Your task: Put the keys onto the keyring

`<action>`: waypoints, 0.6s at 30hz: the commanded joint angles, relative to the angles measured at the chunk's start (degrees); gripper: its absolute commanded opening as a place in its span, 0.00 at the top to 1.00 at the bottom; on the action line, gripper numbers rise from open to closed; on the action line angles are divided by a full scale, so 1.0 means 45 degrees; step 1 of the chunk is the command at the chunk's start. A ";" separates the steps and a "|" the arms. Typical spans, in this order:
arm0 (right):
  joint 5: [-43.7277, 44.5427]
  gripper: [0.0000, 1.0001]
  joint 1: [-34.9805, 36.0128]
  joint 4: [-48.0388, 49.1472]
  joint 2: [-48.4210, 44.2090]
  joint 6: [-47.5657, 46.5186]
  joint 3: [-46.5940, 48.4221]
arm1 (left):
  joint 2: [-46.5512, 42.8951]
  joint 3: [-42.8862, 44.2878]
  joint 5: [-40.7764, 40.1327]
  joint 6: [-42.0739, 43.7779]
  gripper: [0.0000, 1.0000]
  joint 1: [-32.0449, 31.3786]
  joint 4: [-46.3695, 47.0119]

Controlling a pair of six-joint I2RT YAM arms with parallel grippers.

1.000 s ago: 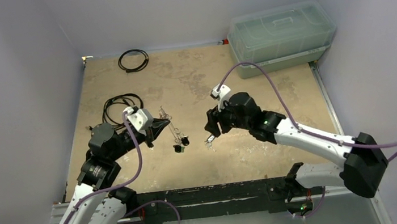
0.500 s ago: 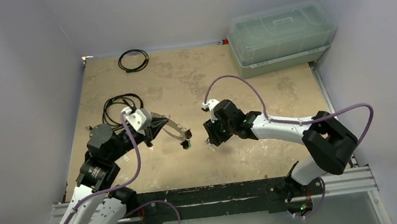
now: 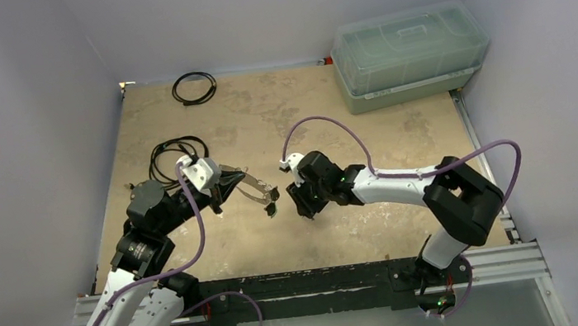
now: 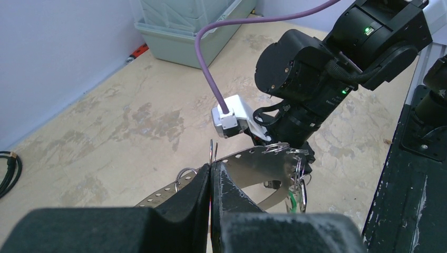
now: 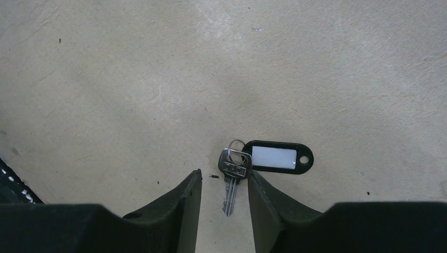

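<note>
Straddling the key [image 5: 232, 167] lying flat on the table [image 5: 105, 79], the right gripper [image 5: 224, 182] is standing part-spread, seemingly not touching it, while the left gripper [image 4: 211, 176] is pinching the keyring [image 4: 258, 161] aloft. Closing here is risking the thin key skidding free.

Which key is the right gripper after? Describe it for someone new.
On the tan table, look under the right gripper, near the middle. A silver key lies flat between its open jaws, ringed to a black tag with a white label. It lies alone; the other keys hang on the keyring the left gripper holds.
</note>
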 commanded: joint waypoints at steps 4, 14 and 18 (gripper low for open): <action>0.0455 0.62 0.0173 0.0263 0.0355 -0.0399 0.0717 | -0.0009 0.0572 -0.0058 0.0168 1.00 -0.0066 0.0529; 0.0782 0.65 0.0198 0.0427 0.0682 -0.0517 0.0845 | 0.0055 0.0565 -0.0013 0.0150 1.00 -0.0060 0.0529; 0.0782 0.68 0.0217 0.0487 0.0820 -0.0554 0.0906 | 0.0055 0.0550 -0.0026 0.0150 1.00 -0.0055 0.0526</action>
